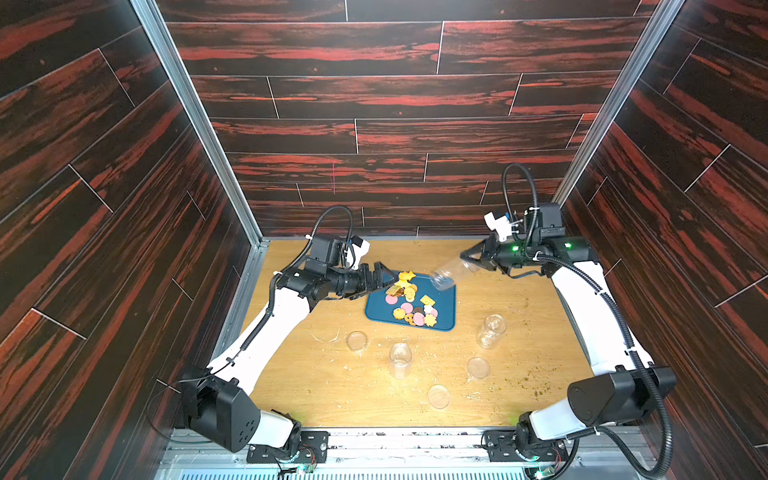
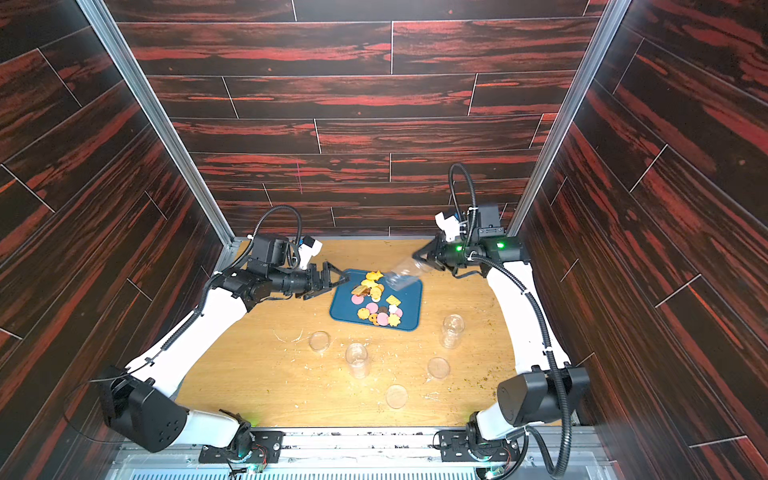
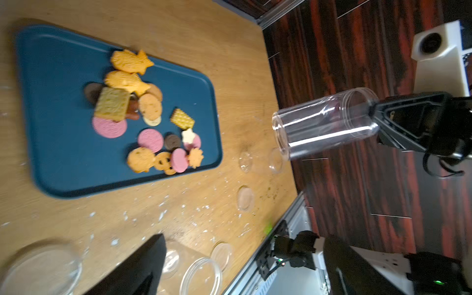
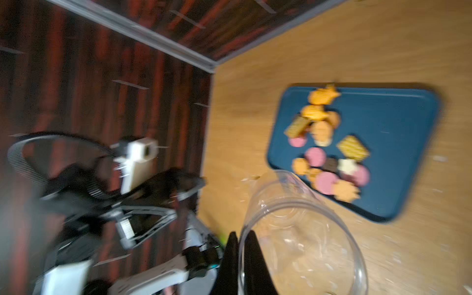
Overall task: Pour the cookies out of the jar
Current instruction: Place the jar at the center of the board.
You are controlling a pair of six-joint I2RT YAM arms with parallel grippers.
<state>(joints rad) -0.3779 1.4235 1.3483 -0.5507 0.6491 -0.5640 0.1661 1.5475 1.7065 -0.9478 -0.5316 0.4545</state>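
The cookies (image 1: 411, 301) (image 2: 376, 303) (image 3: 145, 115) (image 4: 329, 148) lie in a loose heap on the blue tray (image 1: 444, 303) (image 2: 409, 307) (image 3: 58, 115) (image 4: 398, 132). The clear jar (image 1: 451, 272) (image 2: 405, 274) (image 3: 324, 122) (image 4: 301, 229) looks empty. It hangs tilted over the tray's far right corner, closed end toward the tray. My right gripper (image 1: 471, 259) (image 2: 422, 259) (image 4: 241, 233) is shut on its rim, one finger inside and one outside. My left gripper (image 1: 380, 284) (image 2: 332, 286) is open and holds nothing, beside the tray's far left corner.
Two more clear jars (image 1: 491, 330) (image 1: 400, 359) stand on the wooden table nearer the front. Three clear lids (image 1: 356, 340) (image 1: 478, 368) (image 1: 438, 396) lie flat around them. Pale crumbs are scattered over the table. Dark wood-pattern walls close in the back and both sides.
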